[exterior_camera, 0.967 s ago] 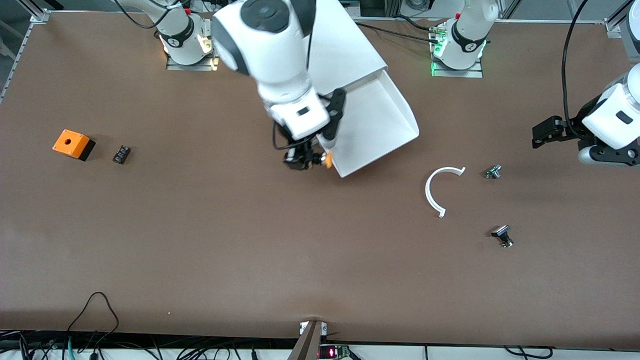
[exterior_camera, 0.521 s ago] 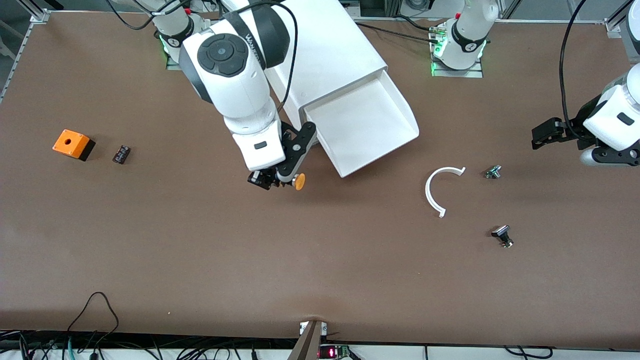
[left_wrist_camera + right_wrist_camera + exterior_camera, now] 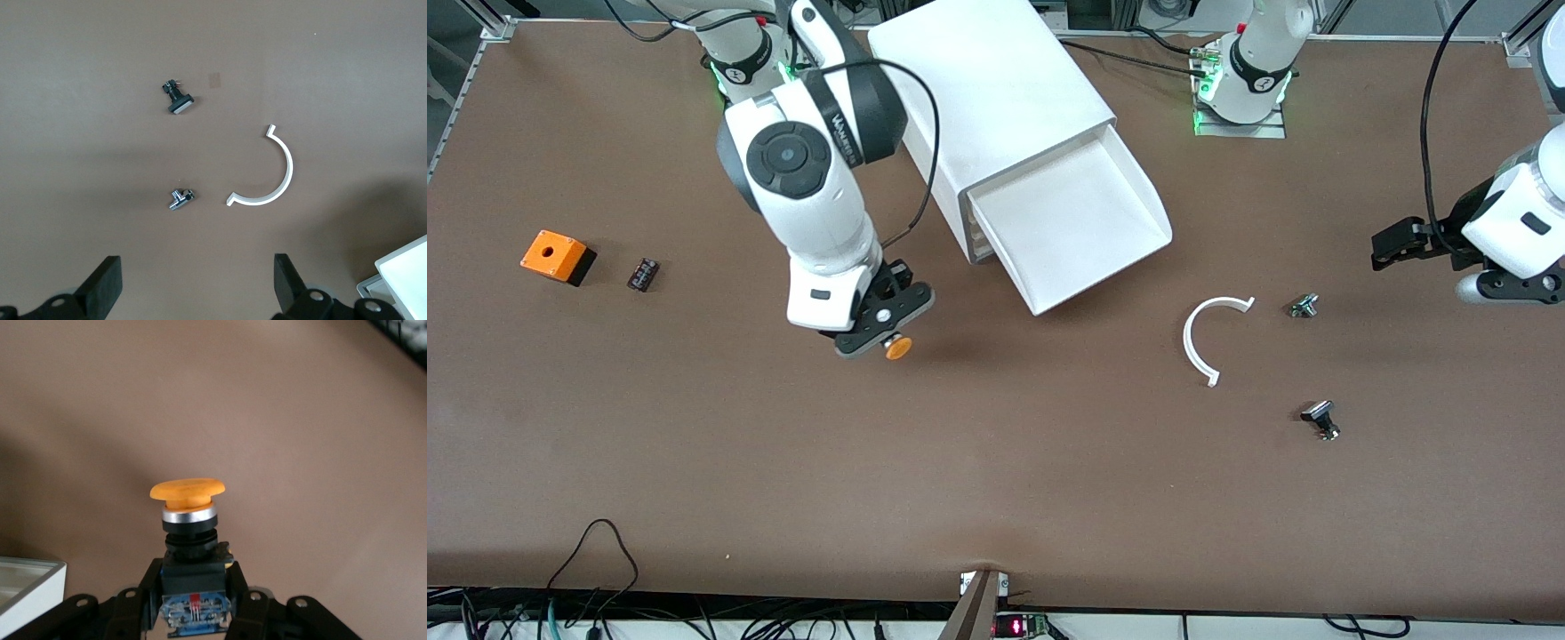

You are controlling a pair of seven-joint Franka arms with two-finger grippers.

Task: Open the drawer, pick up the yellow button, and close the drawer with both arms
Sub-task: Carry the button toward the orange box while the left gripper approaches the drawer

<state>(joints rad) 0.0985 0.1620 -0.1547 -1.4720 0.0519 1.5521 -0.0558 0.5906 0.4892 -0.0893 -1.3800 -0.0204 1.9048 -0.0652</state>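
My right gripper (image 3: 882,336) is shut on the button (image 3: 898,348) and holds it above bare table, off the open drawer's corner toward the right arm's end. In the right wrist view the button's (image 3: 190,520) orange cap sticks out past the gripper (image 3: 195,590), whose fingers clamp its black-and-blue body. The top drawer (image 3: 1072,222) stands pulled out of the white cabinet (image 3: 996,89) and looks empty. My left gripper (image 3: 1392,242) is open and empty and waits above the table at the left arm's end; its wrist view shows the gripper (image 3: 195,293) with its fingers wide apart.
An orange box with a hole (image 3: 558,256) and a small black ribbed block (image 3: 643,274) lie toward the right arm's end. A white C-shaped piece (image 3: 1209,338), a small metal part (image 3: 1304,306) and a black part (image 3: 1320,418) lie toward the left arm's end.
My right gripper has carried the button away from the drawer's corner, toward the right arm's end and nearer to the front camera. The left arm has hardly moved.
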